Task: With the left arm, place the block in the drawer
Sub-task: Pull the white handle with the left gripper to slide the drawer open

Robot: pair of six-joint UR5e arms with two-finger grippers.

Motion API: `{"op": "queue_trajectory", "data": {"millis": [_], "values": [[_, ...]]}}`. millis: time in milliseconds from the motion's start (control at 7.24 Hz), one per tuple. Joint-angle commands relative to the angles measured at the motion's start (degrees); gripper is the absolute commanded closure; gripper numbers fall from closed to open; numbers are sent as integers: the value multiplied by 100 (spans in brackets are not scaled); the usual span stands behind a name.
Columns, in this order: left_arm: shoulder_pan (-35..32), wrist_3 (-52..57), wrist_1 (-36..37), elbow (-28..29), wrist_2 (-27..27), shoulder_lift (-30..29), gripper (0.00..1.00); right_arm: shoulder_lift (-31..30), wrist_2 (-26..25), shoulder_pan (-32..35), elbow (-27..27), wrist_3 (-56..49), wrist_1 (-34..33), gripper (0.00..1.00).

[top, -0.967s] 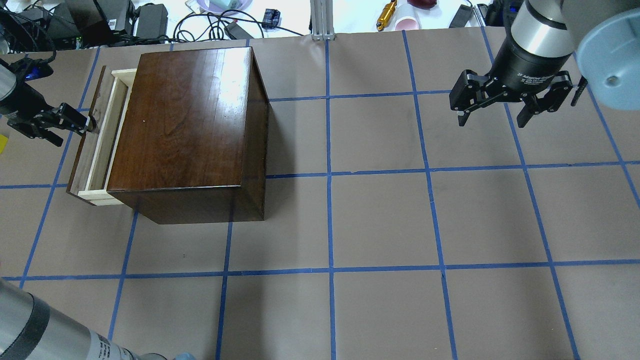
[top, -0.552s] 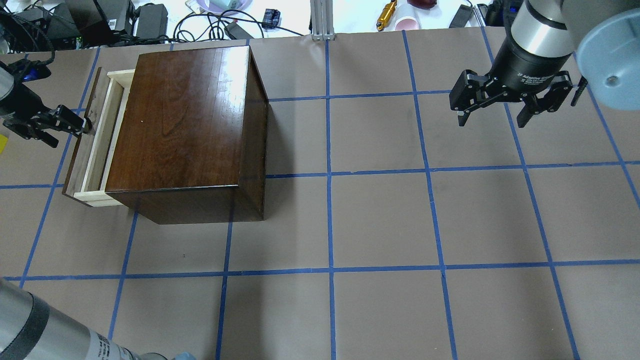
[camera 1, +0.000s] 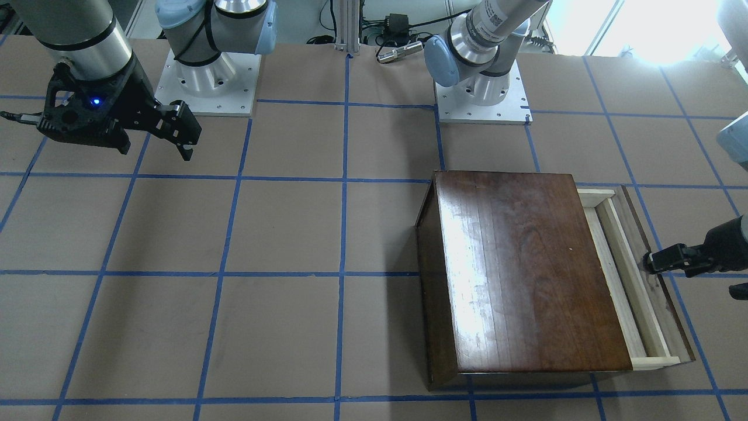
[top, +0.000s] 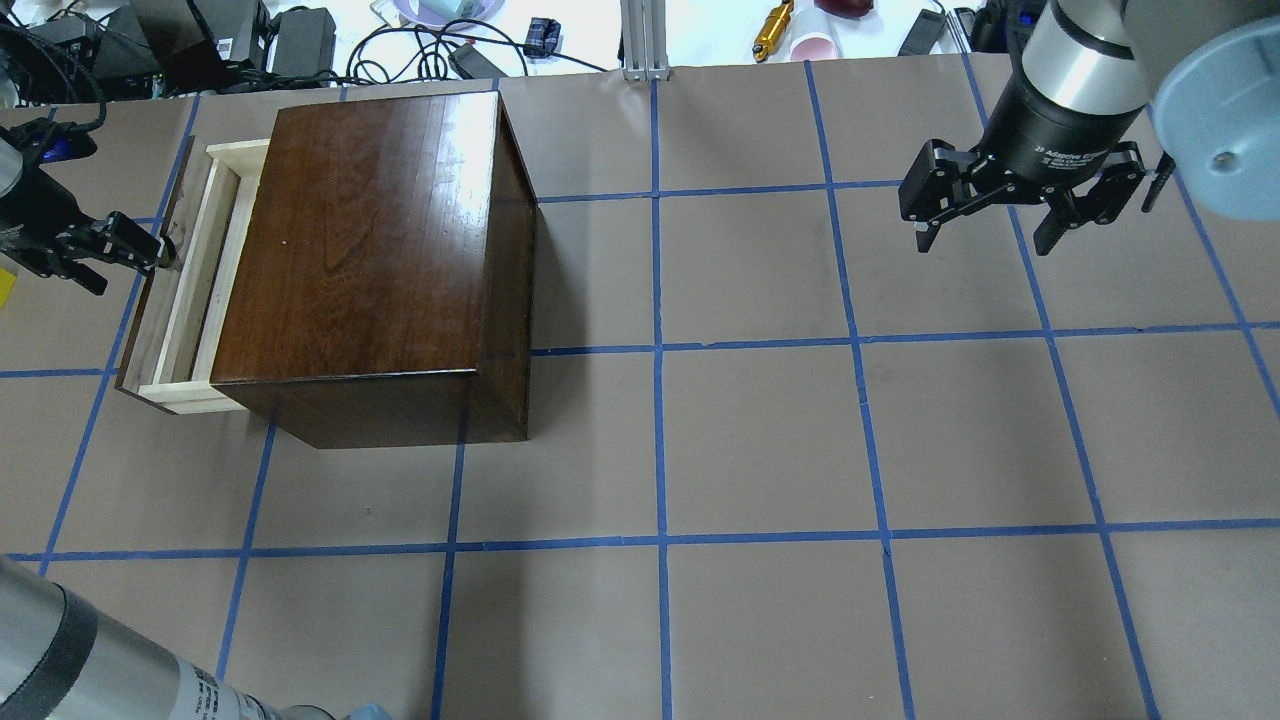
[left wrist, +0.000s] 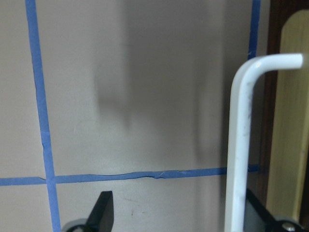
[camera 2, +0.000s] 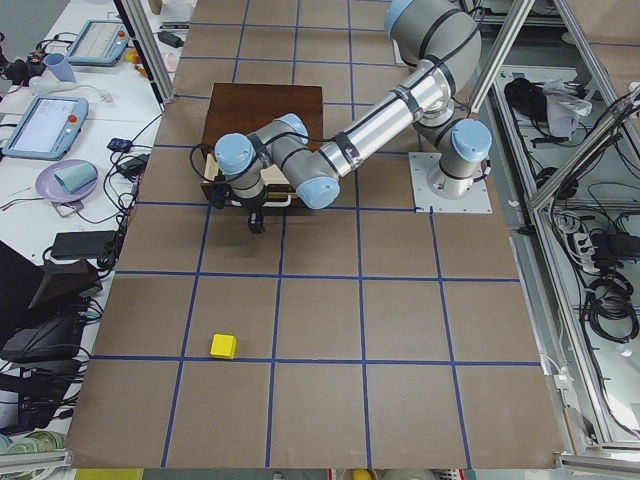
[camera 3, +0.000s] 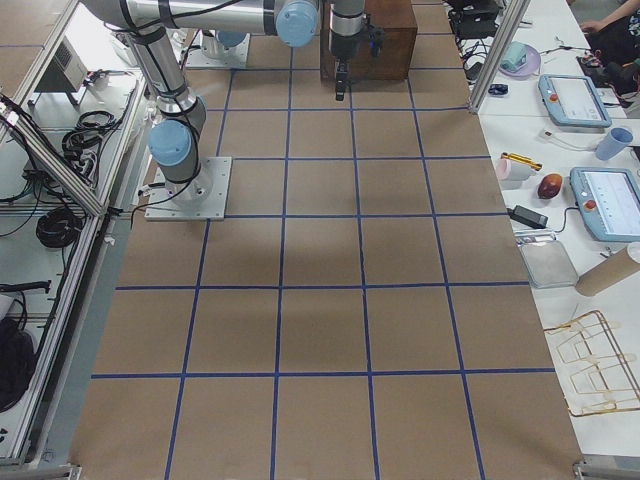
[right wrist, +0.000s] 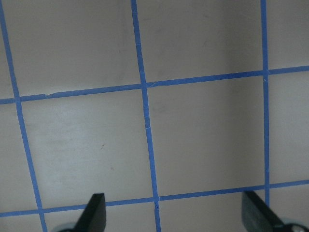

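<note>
The yellow block [camera 2: 223, 345] lies on the table well left of the cabinet; only a sliver shows at the overhead view's left edge [top: 5, 288]. The dark-brown cabinet [top: 370, 250] has its drawer [top: 185, 280] partly pulled out, and the visible strip of pale tray holds nothing. My left gripper [top: 130, 268] is open, with one finger [camera 1: 660, 260] against the drawer's front panel. In the left wrist view the white handle [left wrist: 239, 145] stands right by the right-hand finger. My right gripper [top: 985, 235] is open and empty, hovering far to the right.
The right wrist view shows only taped table under the right gripper [right wrist: 174, 217]. Cables, chargers and cups [top: 300, 40] lie beyond the table's far edge. The arm bases [camera 1: 204, 76] stand on the robot's side.
The left gripper has moved left and the drawer has slid further out of the cabinet with it. The right arm has not moved.
</note>
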Motion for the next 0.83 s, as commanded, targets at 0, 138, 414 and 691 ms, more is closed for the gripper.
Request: {"op": "queue_trajectory", "data": {"millis": [0, 138, 414, 691], "values": [[-2, -22, 24, 1, 0, 24, 15, 0, 0, 0, 0, 0, 0, 0], [-2, -22, 24, 1, 0, 25, 15, 0, 0, 0, 0, 0, 0, 0], [7, -13, 24, 1, 0, 33, 15, 0, 0, 0, 0, 0, 0, 0], [129, -13, 24, 1, -9, 77, 15, 0, 0, 0, 0, 0, 0, 0]]}}
